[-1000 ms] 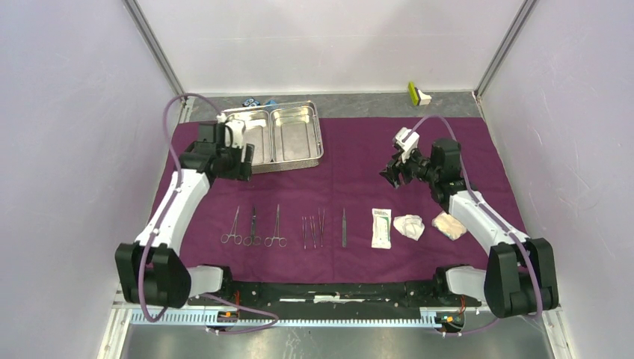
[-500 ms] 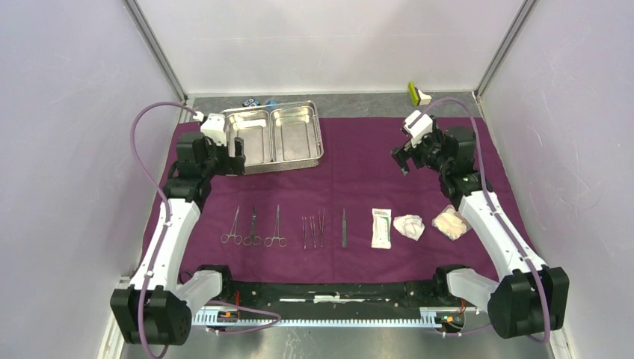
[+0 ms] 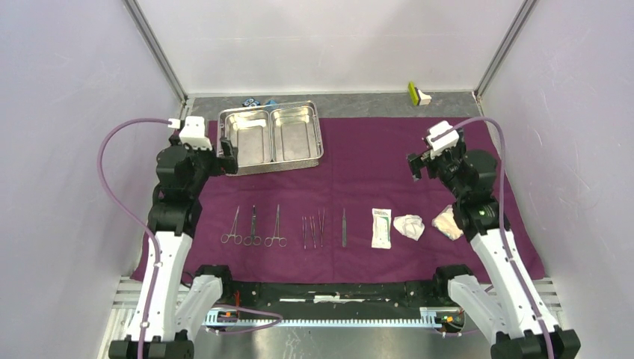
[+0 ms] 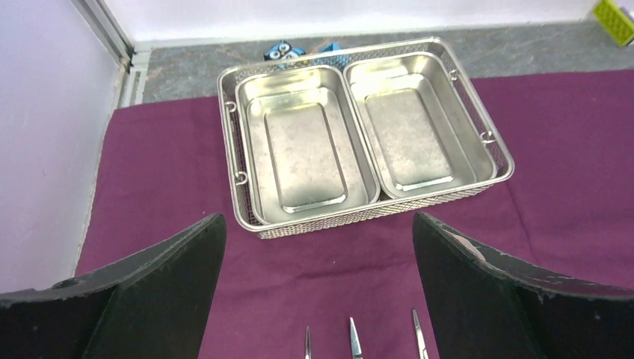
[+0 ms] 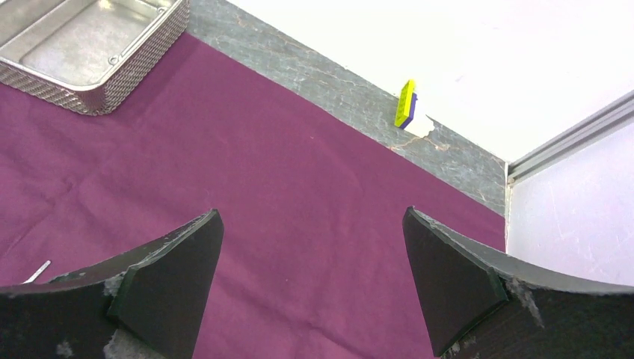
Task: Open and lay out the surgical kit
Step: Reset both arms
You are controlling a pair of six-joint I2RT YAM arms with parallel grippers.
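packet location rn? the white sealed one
Top view: the white sealed packet lies flat on the purple cloth, in the near row right of centre, between a lone slim metal instrument on its left and a white gauze wad on its right.

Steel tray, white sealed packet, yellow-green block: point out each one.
steel tray [image 4: 303, 157], left wrist view, bare floor of its left compartment.
white sealed packet [image 3: 381, 227], top external view, middle of the packet.
yellow-green block [image 5: 405, 103], right wrist view, its yellow-green side.
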